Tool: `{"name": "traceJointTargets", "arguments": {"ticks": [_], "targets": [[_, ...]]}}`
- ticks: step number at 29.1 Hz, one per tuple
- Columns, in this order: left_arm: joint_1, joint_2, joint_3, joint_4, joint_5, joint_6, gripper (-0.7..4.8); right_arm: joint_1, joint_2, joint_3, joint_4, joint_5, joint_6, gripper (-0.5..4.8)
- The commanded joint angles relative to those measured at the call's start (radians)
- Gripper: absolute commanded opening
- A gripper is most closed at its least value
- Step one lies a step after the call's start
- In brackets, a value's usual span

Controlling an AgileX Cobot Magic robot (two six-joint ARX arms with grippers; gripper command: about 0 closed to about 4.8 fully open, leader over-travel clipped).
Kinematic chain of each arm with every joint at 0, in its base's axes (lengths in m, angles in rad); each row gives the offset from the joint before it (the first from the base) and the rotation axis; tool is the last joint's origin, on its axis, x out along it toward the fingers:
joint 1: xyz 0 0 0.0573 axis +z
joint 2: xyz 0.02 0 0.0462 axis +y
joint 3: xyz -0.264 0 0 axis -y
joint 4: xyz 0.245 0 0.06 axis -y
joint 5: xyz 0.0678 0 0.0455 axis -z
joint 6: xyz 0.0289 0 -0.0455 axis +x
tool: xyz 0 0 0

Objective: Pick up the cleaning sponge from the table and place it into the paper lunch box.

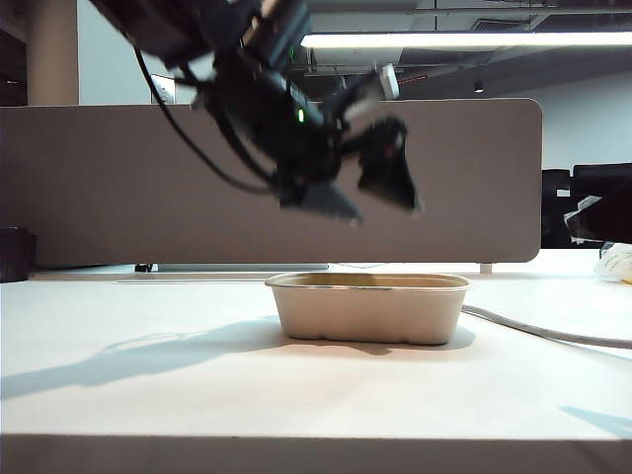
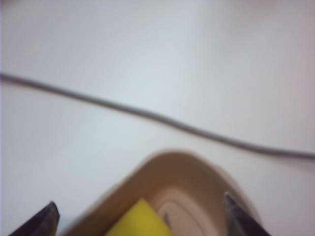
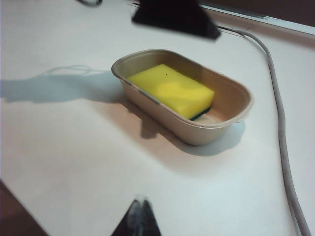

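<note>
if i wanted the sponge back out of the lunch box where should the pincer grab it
Grip the cleaning sponge across its short width, coming from straight above. It lies tilted in the paper lunch box, yellow face up, and the walls block any side approach.

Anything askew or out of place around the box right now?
Only slightly: the yellow foam cleaning sponge lies tilted inside the beige paper-pulp lunch box, one end propped higher. The open left gripper hovers above. Nothing spilled or damaged.
</note>
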Motion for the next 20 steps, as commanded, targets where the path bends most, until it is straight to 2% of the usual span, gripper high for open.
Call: {"name": "traceJointTargets", "arguments": {"ticks": [1,3,4,5,10,12,16,20], "targets": [[0.0,-0.079,0.011,-0.01,-0.007,-0.003,3.59,0.0,-0.001,0.002,0.017,-0.002,0.001,-0.05],[0.0,-0.132,0.011,-0.077,-0.048,-0.003,0.79,0.0,-0.001,0.002,0.017,-0.002,0.001,-0.05],[0.0,-0.154,0.011,-0.114,-0.07,-0.003,-0.26,0.0,-0.001,0.002,0.017,-0.002,0.001,-0.05],[0.0,-0.179,0.011,-0.16,-0.1,-0.003,-0.03,0.0,-0.001,0.002,0.017,-0.002,0.001,-0.05],[-0.002,-0.298,-0.014,-0.314,-0.159,-0.002,-0.05,0.0,-0.002,0.002,0.017,-0.002,0.001,-0.05],[-0.015,-0.351,-0.05,-0.314,-0.165,-0.003,-0.05,0.0,-0.004,0.002,0.017,-0.002,0.001,-0.05],[-0.058,-0.498,-0.125,-0.311,-0.274,-0.024,-0.05,-0.016,-0.005,0.002,0.017,-0.003,0.001,-0.05],[-0.135,-0.668,-0.2,-0.257,-0.363,-0.072,-0.05,-0.078,-0.006,0.002,0.017,-0.002,0.001,-0.05]]}}
